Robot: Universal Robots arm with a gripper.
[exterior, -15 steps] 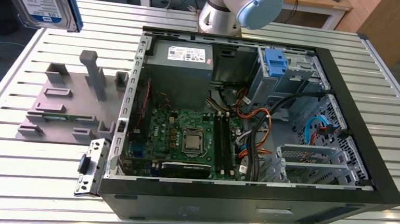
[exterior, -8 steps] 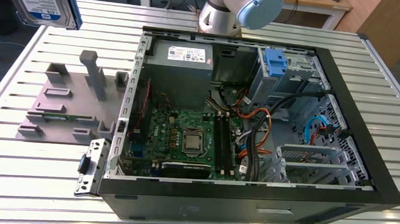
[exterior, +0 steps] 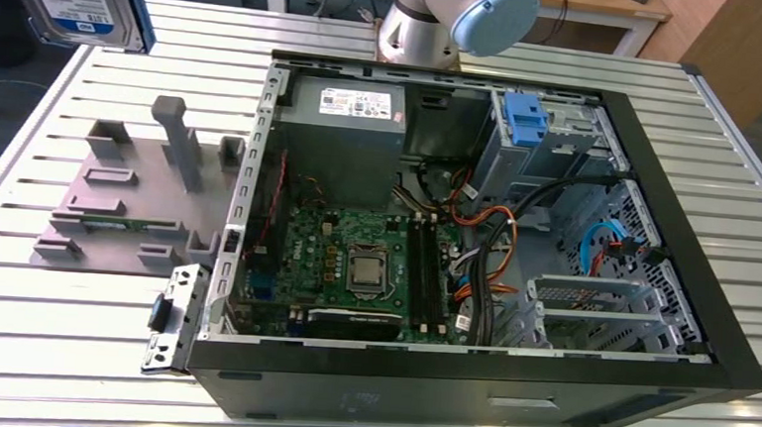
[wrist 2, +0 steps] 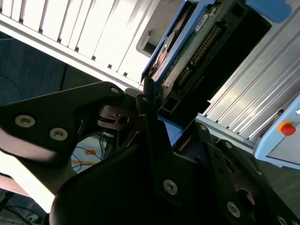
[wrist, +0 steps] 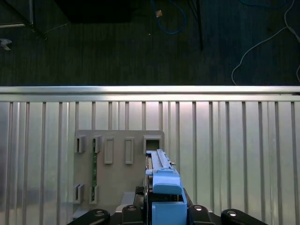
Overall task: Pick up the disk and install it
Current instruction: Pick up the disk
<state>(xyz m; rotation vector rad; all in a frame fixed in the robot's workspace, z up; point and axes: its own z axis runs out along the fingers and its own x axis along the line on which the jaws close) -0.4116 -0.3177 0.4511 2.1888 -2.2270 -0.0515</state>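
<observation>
A slatted metal table (wrist: pixel 225 140) lies beneath the black claw (wrist 2: pixel 163 105), clamped on a silver-grey, blue-framed disk (wrist 2: pixel 187 42), partly cut off.

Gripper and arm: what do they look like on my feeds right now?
The gripper is matte black: angular plate linkages studded with silver screws, ending in slim black fingers. In the exterior view the arm is a silver-grey tube with a rounded light-blue joint cap.
</observation>
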